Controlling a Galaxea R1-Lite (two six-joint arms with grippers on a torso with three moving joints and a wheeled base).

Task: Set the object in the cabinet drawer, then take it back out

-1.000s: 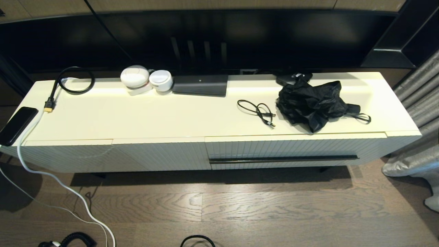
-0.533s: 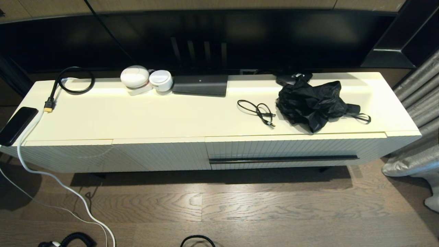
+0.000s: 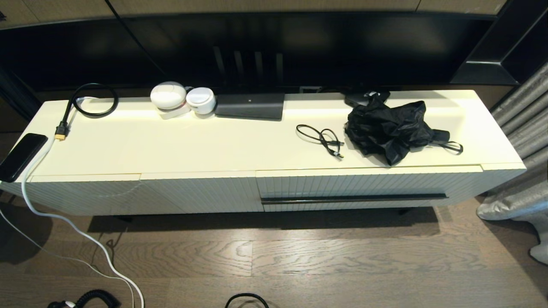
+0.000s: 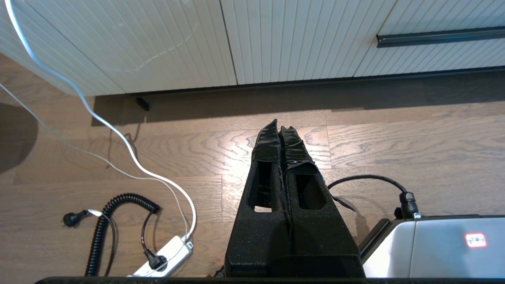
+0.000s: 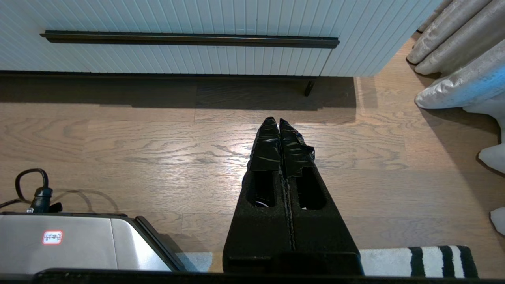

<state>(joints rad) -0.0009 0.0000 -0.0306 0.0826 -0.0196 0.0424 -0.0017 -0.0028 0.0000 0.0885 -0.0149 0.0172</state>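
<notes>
The cabinet drawer (image 3: 355, 185) is the ribbed cream front on the right half of the low cabinet, closed, with a long black bar handle (image 3: 354, 199). On the cabinet top above it lies a crumpled black object (image 3: 391, 128) with a strap, and a small black cable (image 3: 323, 139) beside it. Neither gripper shows in the head view. My left gripper (image 4: 279, 128) is shut and empty, low over the wood floor before the handle-less panels, the handle (image 4: 440, 37) off to one side. My right gripper (image 5: 278, 120) is shut and empty over the floor in front of the drawer handle (image 5: 189, 38).
A phone (image 3: 21, 156) overhangs the cabinet's left end. Two white round devices (image 3: 169, 96), a black box (image 3: 250, 106) and a looped black cable (image 3: 87, 102) line the back. A white cord (image 3: 85, 239) trails across the floor. Grey curtains (image 3: 518, 201) hang at the right.
</notes>
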